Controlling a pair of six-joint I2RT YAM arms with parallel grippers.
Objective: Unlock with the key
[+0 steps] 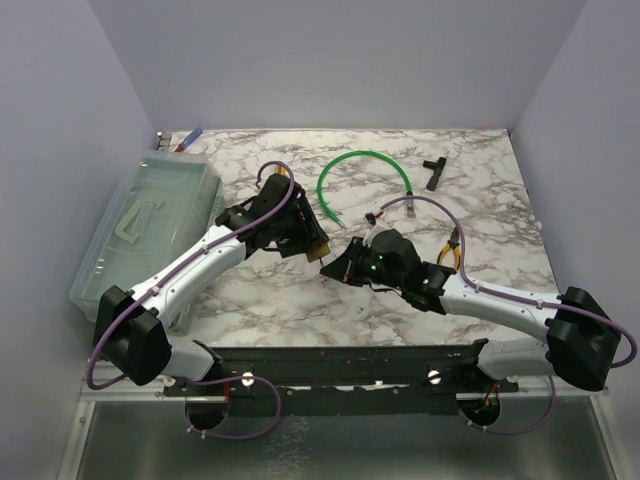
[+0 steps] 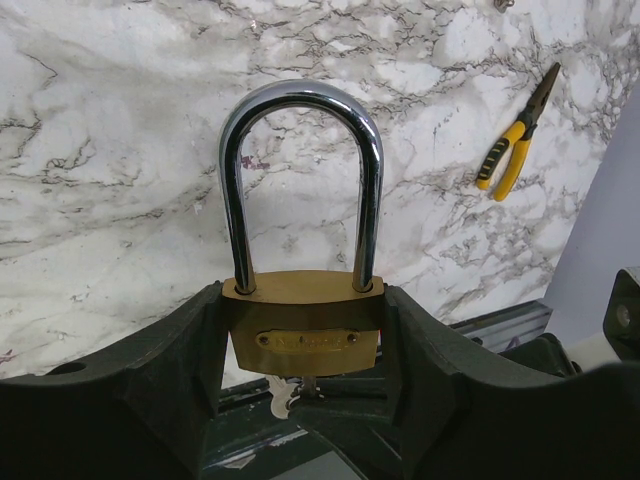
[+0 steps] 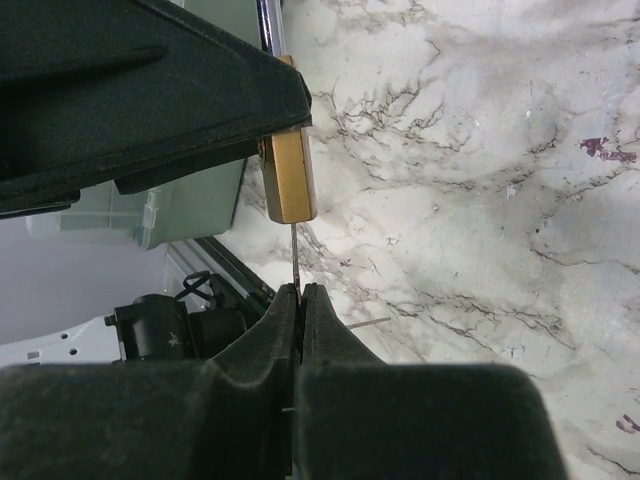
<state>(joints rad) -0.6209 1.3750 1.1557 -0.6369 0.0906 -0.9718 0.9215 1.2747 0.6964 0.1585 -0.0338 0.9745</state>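
Near the middle of the marble table [image 1: 500, 190], the left gripper [image 2: 303, 345] had its fingers [image 2: 170, 370] closed on the two flanks of the brass padlock [image 2: 303, 330]. It held the lock off the surface with the steel shackle [image 2: 300, 170] seated in the body at both legs, so the lock looked not yet open. Just beneath it the right gripper [image 3: 300, 300] was pinched fully shut on the key [image 3: 294, 255], whose thin blade ran straight from the fingertips to the padlock's underside; whether it sat fully home in the keyway could not be told. The step in hand seemed to be the turn itself. To do it well, the right wrist would need to rotate about the blade's own axis, putting no sideways bend on so thin a key. The left grip had to be firm enough that the body did not spin with it, and a light inward push first would settle the blade.
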